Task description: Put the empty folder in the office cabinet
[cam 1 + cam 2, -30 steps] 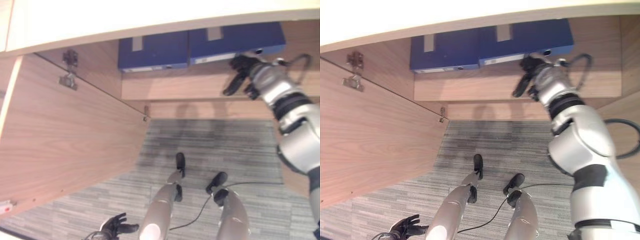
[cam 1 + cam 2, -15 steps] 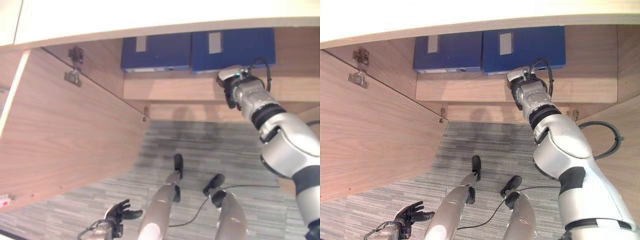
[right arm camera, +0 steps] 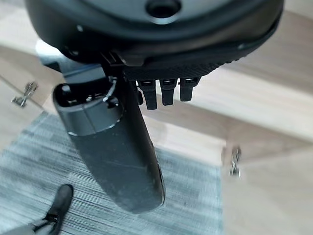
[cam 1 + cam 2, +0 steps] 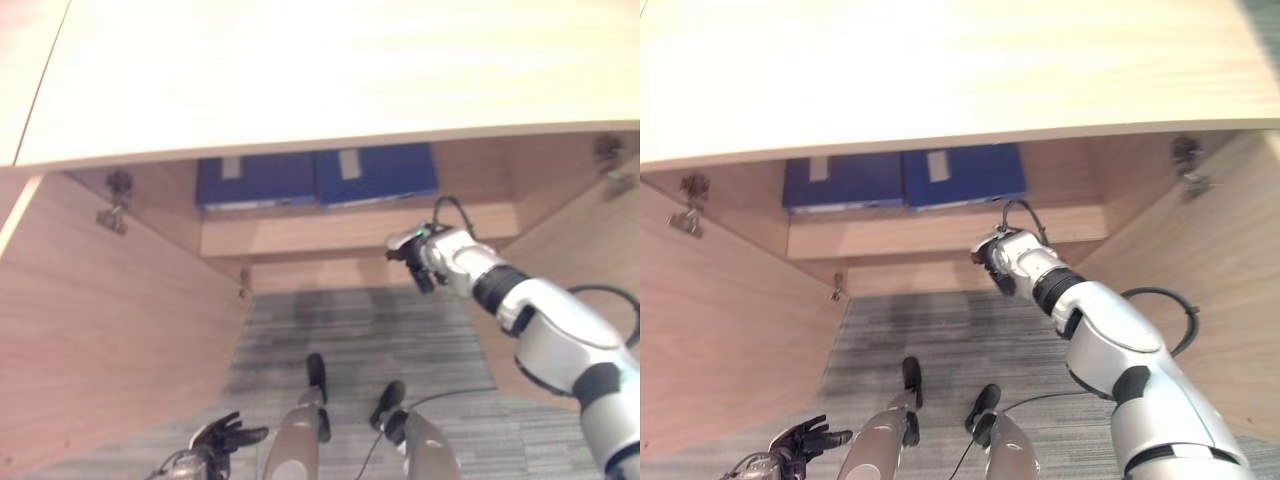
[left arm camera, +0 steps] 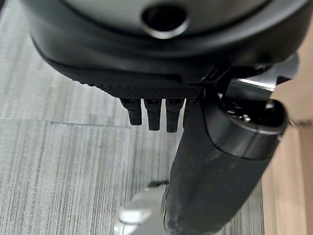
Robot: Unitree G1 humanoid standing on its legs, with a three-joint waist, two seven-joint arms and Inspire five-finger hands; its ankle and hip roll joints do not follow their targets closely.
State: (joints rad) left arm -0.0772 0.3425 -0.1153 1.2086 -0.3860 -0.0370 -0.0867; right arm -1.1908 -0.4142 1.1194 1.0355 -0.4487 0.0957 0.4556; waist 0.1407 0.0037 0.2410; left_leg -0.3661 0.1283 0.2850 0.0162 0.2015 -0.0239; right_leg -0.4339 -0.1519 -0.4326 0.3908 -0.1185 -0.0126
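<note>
Beyond my right hand (image 4: 992, 262), on the cabinet shelf (image 4: 300, 232), two blue folders lie side by side, touching; the right folder (image 4: 375, 172) is the nearer to my fingers, the left folder (image 4: 255, 180) just beside it. A second ago this hand was up against the right folder's front edge; now it has drawn back off the shelf and hangs below and in front of its lip, apart from both folders. My right hand holds nothing: in its own wrist view the thumb (image 3: 115, 147) juts out straight and the fingers (image 3: 164, 90) show as short stubs, relaxed rather than clenched, with bare shelf wood and carpet (image 3: 58, 161) past them. Low at my side, my left hand (image 4: 222, 437) hangs slack with fingers spread, empty, over the floor. The left cabinet door (image 4: 90, 330) stands swung wide, and the right door (image 4: 1200, 290) is open too. Even with the folder lying fully on the shelf and my hand released and clear of it, I judge the placing not yet done; what comes next is going back to the right folder's front edge.
</note>
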